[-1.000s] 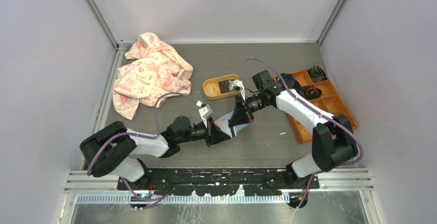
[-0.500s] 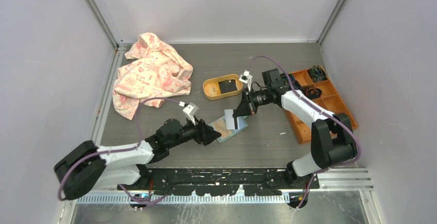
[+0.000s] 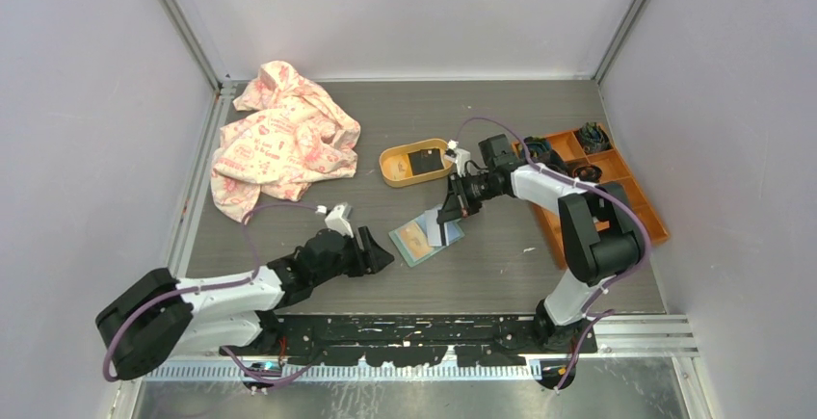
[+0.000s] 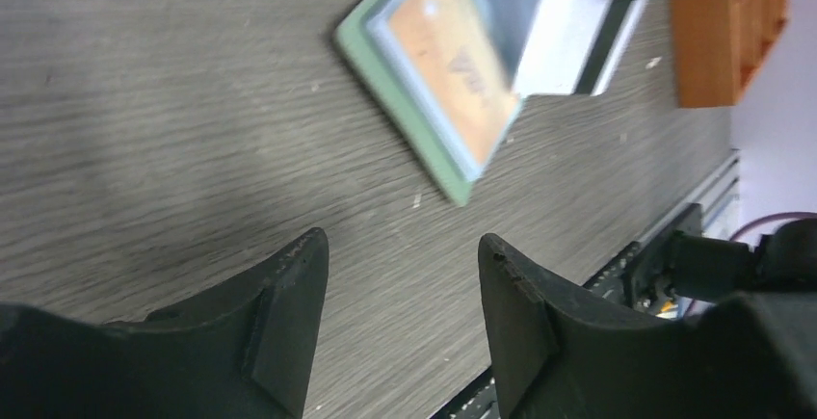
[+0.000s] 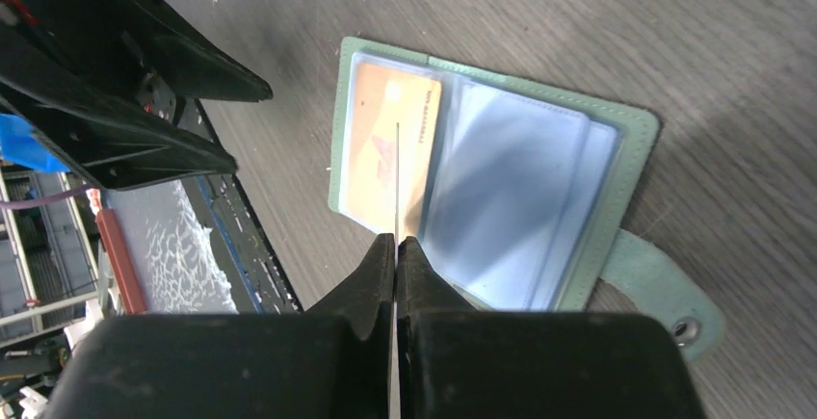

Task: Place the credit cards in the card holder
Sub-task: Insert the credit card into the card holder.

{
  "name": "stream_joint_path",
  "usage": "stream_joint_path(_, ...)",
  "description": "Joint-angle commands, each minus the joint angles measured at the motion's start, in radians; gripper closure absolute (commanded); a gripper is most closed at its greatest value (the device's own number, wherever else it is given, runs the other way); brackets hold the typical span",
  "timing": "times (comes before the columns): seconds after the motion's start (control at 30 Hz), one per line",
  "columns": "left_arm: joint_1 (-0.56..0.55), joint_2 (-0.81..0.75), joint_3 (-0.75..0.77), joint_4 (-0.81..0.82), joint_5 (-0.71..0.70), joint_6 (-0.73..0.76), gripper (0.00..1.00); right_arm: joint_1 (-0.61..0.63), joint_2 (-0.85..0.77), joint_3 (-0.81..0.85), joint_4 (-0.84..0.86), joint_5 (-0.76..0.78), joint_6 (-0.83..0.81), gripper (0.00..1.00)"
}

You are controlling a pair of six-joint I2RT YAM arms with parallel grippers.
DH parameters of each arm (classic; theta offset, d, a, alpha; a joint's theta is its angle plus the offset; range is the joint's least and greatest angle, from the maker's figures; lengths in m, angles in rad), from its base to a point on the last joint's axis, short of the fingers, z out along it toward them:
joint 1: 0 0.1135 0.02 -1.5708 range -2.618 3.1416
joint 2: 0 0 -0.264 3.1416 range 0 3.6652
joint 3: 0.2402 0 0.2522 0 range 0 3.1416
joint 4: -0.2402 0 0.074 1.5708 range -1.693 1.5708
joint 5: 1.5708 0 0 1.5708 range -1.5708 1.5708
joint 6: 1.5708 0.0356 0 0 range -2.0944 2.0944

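The left end effector [image 3: 374, 251] has let go and backed off, its jaws spread and empty, leaving the card holder [image 3: 421, 241] lying open on the tabletop [image 3: 501, 120]. The right end effector [image 5: 396, 242] stays clenched on a white card [image 4: 568, 24] just above it. A gold card [image 5: 376, 159] already sits in a slot, and the left end effector will probably come back to brace the holder for the next insertion.

Matt green card holder [image 5: 637, 140], glossy plastic sleeves [image 5: 511, 197]

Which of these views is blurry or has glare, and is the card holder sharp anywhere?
Left wrist view: the card holder is smeared, table grain by the open left gripper is crisp. Right wrist view: holder sharp, pale sheen on its clear sleeves; the credit card in the right gripper shows only as an edge-on line. Top view: even light, soft shadows.
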Motion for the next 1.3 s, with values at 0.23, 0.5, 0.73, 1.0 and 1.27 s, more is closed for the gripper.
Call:
stream_joint_path(0.23, 0.001, 0.233, 0.102, 0.106, -0.026, -0.082, 0.43, -0.003, 0.049, 0.075, 0.031, 0.032, 0.023, 0.99)
stream_joint_path(0.5, 0.003, 0.367, 0.178, 0.082, -0.044, -0.061, 0.55, -0.004, 0.105, 0.083, 0.011, -0.036, 0.028, 0.99)
stream_joint_path(0.73, 0.037, 0.427, 0.226, 0.041, -0.048, -0.015, 0.59, -0.006, 0.130, 0.080, 0.006, -0.048, 0.038, 0.99)
stream_joint_path(1.0, 0.098, 0.476, 0.282, 0.011, -0.001, 0.033, 0.66, -0.012, 0.139, 0.067, 0.017, -0.025, 0.080, 0.99)
stream_joint_path(1.27, 0.123, 0.549, 0.358, 0.001, 0.058, 0.067, 0.69, -0.010, 0.170, 0.107, -0.033, 0.000, 0.069, 0.99)
